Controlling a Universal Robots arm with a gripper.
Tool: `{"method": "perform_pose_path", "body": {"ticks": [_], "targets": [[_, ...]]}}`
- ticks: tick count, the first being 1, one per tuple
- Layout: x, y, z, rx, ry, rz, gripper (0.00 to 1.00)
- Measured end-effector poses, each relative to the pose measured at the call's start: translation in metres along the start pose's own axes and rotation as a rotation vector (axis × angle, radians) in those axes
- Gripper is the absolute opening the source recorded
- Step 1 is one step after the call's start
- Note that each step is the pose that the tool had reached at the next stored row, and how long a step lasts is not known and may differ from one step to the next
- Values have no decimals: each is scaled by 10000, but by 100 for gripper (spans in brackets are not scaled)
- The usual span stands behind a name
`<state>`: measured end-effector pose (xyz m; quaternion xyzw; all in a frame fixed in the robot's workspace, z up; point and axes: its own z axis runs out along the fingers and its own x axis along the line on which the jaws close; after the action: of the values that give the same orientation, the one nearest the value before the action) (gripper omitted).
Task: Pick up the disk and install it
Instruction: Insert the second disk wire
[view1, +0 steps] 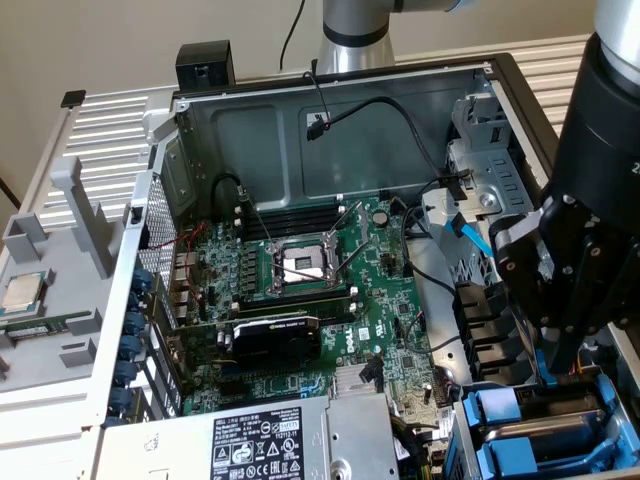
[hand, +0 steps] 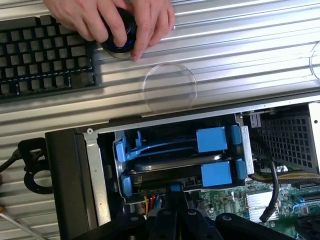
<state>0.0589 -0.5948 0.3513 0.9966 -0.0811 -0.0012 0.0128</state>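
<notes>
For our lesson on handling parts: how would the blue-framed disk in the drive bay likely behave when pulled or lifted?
The disk looks like rigid metal, so probably stiff and heavy for its size. Its blue carrier seems smooth plastic, possibly slippery. Sitting flat in the bay, it should slide rather than roll.

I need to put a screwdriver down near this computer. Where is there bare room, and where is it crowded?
Free: the ribbed metal tabletop between the keyboard and the computer case. A person's hand rests on a round knob at that strip's keyboard end. Crowded: the drive bay with blue disk carriers below the gripper, and the motherboard.
</notes>
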Motion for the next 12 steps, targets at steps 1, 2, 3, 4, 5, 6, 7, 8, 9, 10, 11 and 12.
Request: {"method": "perform_pose_path", "body": {"ticks": [1, 2, 3, 4, 5, 6, 7, 8, 9, 10, 11, 12], "targets": [[0, 0, 9, 0, 0, -1, 11], [-1, 0, 17, 1, 1, -1, 11], [-2, 0, 23, 0, 1, -1, 11], [-5, 0, 29, -1, 1, -1, 11], [-12, 1, 34, -1, 1, 1, 11], [-17, 2, 40, 1, 2, 1, 11], [-19, 2, 46, 1, 3, 0, 11], [-19, 3, 52, 2, 3, 0, 11], [-19, 7, 55, 1, 4, -1, 11], [-19, 9, 59, 2, 4, -1, 11], [-19, 9, 63, 2, 4, 0, 11], [-18, 9, 68, 0, 4, 0, 11]]}}
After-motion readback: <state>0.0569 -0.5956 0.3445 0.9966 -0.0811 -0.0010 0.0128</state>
